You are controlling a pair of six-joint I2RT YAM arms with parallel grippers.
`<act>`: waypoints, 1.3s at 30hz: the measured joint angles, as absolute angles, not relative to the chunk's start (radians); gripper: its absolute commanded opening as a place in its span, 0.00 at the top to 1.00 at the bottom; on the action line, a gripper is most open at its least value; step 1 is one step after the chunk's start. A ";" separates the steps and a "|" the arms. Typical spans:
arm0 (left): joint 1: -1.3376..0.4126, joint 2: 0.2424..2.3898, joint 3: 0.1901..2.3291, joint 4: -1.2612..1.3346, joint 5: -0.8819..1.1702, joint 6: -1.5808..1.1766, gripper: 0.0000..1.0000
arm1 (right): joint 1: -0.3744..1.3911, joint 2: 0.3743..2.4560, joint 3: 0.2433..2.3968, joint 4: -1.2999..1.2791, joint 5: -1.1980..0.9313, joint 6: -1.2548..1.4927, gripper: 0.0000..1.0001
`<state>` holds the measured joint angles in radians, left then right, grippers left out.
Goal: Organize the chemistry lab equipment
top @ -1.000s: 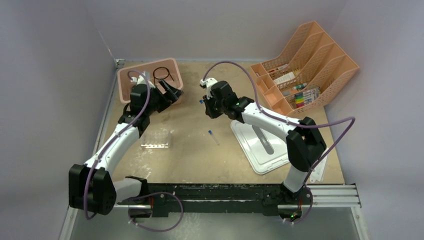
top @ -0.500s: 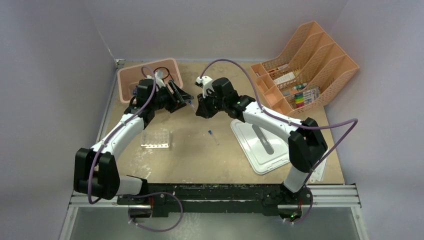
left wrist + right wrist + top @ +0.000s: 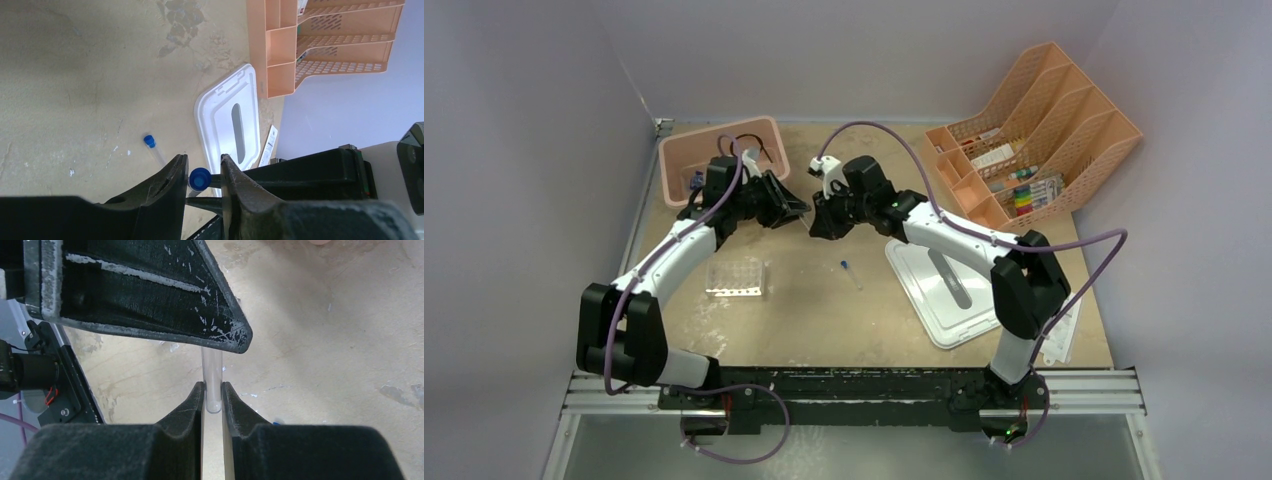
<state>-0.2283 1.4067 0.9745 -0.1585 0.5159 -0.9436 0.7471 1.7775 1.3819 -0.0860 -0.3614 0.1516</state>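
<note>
right gripper (image 3: 213, 392): clamped on clear end of vial (image 3: 212, 371) | left gripper (image 3: 202, 170): fingers flank the blue cap (image 3: 200, 177), cannot tell if gripping | vial: in air between both arms, above table (image 3: 824, 320) | second vial (image 3: 851, 273): lying on table, left of lid (image 3: 944, 285)

The left arm (image 3: 659, 270) and right arm (image 3: 949, 235) share white curved shells with black joint housings, and a purple cable (image 3: 864, 125) loops along each. Black wedge-shaped jaws show white scuff marks.
</note>
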 measured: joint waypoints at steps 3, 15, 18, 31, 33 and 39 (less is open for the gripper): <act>-0.229 1.406 0.975 -0.190 0.517 -0.925 0.63 | 0.747 1.782 1.382 -0.087 -0.362 0.149 0.89; -0.233 1.396 0.993 -0.277 0.500 -0.852 0.66 | 0.747 1.782 1.386 -0.084 -0.362 0.134 0.89; -0.233 1.391 0.997 -0.271 0.494 -0.853 0.66 | 0.747 1.782 1.386 -0.085 -0.362 0.125 0.89; -0.232 1.391 1.013 -0.278 0.485 -0.847 0.92 | 0.747 1.782 1.386 -0.084 -0.363 0.097 0.87; -0.231 1.391 1.013 -0.278 0.484 -0.844 0.95 | 0.747 1.782 1.386 -0.084 -0.363 0.096 0.77; -0.232 1.380 1.013 -0.307 0.429 -0.792 0.96 | 0.747 1.782 1.387 -0.093 -0.363 0.099 0.39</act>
<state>-0.2317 1.3800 1.0134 -0.3069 0.4290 -0.7921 0.7471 1.7821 1.3872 -0.0929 -0.3630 0.0990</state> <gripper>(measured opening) 0.151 0.528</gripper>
